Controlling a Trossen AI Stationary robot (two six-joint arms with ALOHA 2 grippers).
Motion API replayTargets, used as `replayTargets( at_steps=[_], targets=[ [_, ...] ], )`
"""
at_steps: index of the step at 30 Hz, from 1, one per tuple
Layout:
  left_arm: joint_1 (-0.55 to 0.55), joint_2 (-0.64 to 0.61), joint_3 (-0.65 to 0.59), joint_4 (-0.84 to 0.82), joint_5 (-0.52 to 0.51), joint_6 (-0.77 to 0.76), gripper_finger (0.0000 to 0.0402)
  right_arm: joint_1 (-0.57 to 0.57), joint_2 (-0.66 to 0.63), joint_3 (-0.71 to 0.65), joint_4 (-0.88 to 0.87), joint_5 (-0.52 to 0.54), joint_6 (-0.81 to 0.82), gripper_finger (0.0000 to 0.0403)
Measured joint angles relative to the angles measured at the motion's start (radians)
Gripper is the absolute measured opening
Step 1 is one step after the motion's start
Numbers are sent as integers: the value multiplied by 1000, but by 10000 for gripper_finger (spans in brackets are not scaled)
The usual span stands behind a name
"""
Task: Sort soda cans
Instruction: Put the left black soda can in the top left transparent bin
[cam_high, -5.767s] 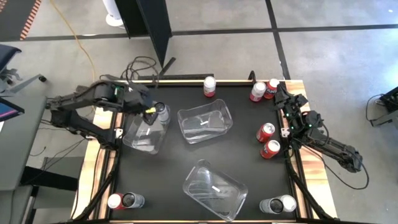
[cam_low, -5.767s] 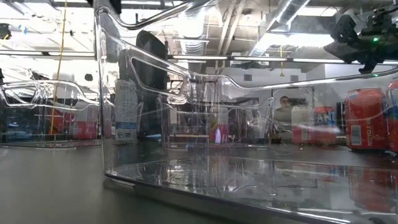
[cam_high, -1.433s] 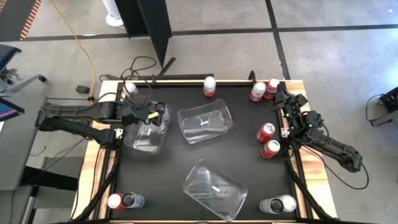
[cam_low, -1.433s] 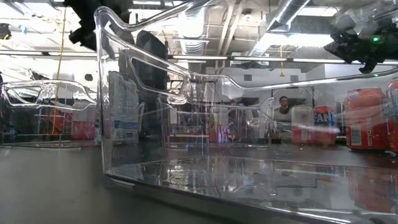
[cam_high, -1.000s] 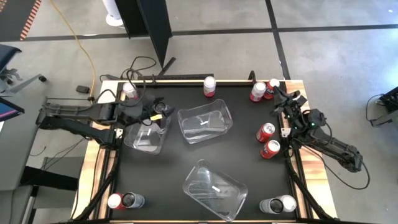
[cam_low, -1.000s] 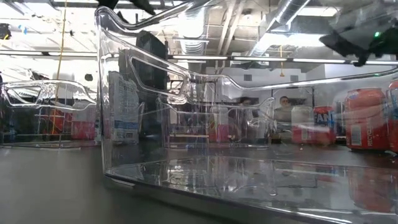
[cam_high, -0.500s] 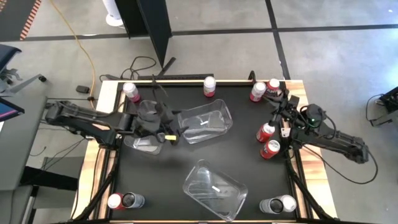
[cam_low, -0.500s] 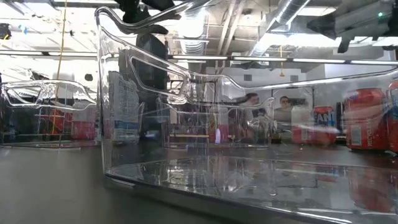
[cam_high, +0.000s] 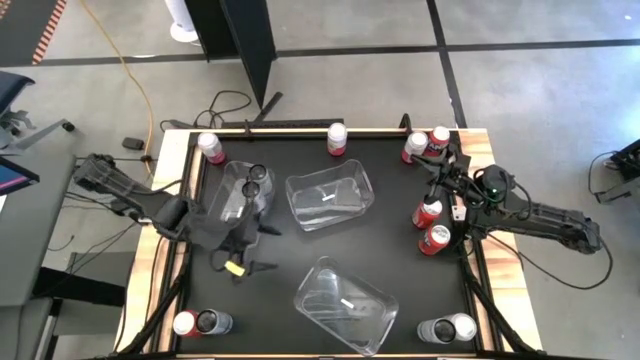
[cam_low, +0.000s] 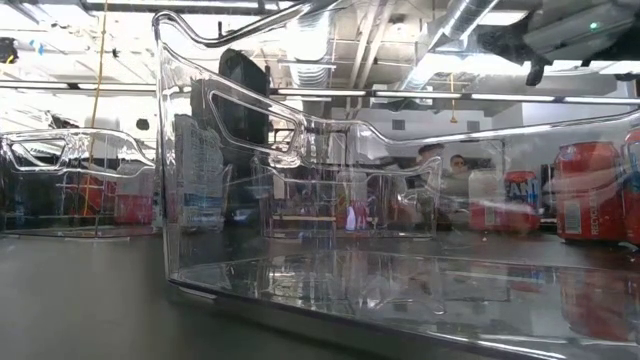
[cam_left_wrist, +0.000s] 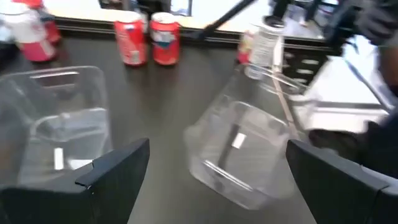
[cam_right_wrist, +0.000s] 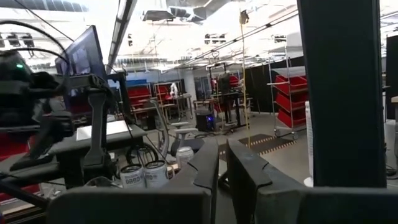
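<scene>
Left gripper (cam_high: 243, 262) hangs wide open and empty beside the left clear bin (cam_high: 226, 213). Right gripper (cam_high: 437, 166) is pinched almost shut, holding nothing. To grab a red soda can (cam_high: 427, 212) well, it should open first.

Black table top (cam_high: 400, 290) framed by a pale wooden edge (cam_high: 172, 170). Three clear plastic bins on it: one near the left side (cam_high: 238, 196), one at the middle toward the far edge (cam_high: 330, 196) with a small white label inside, one nearer the front (cam_high: 345, 305) lying askew, likewise labelled. Seen from table height as stacked transparent walls (cam_low: 300, 250) (room beyond showing through, a person (cam_low: 457, 168) faint behind them). Grey floor around, crossed by dark seams, with a yellow cable (cam_high: 135, 85) trailing past a black upright panel (cam_high: 245, 45). Black cables (cam_high: 225, 105) heaped by the far left corner.
</scene>
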Motion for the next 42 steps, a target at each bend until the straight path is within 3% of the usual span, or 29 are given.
replayTargets(
  at_steps=[3, 11, 23, 27, 32, 35, 38, 42],
  targets=[
    [-52, 0, 45, -88, -74, -57, 373, 15, 28, 0, 26, 0, -1, 53],
    [-77, 1, 84, -241, -464, -238, 373, 36, 128, 62, -26, 1, -19, 53],
    [-48, 107, 84, -252, -540, -207, 373, 163, 348, 302, -391, 2, -55, 53],
    [-40, 159, 83, -259, -449, -148, 373, 252, 400, 358, -432, 1, -79, 52],
    [-36, 173, 84, -347, -21, -92, 373, 355, 446, 388, -431, 0, -83, 51],
    [-37, 161, 124, -422, 169, -175, 373, 386, 474, 389, -424, 0, -104, 51],
    [-49, 139, 198, -474, 264, -263, 373, 392, 509, 389, -410, 0, -100, 51],
    [-95, 132, 318, -622, 288, -352, 373, 391, 569, 389, -391, 1, -39, 51]
  ],
)
